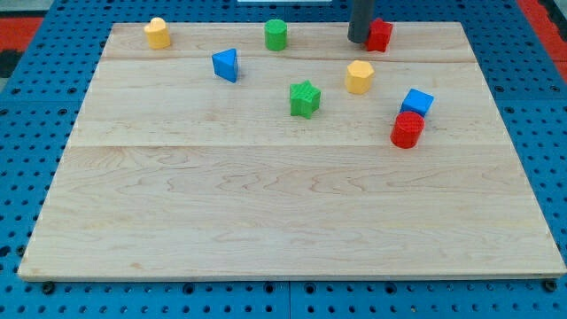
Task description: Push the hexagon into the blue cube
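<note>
My tip [359, 41] at view's top, touching red block [381, 35] | no jaws in view | yellow hexagon [359, 77] up-left of blue cube [417, 102], apart | red cylinder [407, 130] touches cube's lower side | green star [304, 98] left of hexagon | bench [283, 213]

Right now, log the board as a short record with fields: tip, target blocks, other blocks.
tip: my tip at the view's top, touching the red block on its left side
hexagon: yellow hexagon, below the tip
goal: blue cube, right of and below the hexagon, apart from it
touching the cube: red cylinder
others: yellow block, green cylinder, blue triangle, green star
</note>
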Robot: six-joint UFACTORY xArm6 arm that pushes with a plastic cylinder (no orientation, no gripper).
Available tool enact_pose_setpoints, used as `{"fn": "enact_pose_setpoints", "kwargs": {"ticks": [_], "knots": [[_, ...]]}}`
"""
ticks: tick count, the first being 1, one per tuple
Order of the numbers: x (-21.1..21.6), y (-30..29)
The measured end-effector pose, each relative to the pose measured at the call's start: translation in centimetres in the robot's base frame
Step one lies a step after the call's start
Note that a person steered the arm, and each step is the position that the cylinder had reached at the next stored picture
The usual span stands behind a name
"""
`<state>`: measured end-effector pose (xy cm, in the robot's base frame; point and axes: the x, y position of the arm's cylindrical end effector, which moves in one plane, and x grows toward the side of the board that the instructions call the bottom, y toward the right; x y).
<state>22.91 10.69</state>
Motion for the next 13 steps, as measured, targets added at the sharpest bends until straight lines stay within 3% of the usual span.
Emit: {"fn": "enact_pose_setpoints", "kwargs": {"ticks": [1,7,9,11,12,13], "knots": [[0.2,-2.2],[2.3,-2.0],[6.7,-2.0],[7.2,-8.1],[6.2,-5.5],[7.6,1.3]]}}
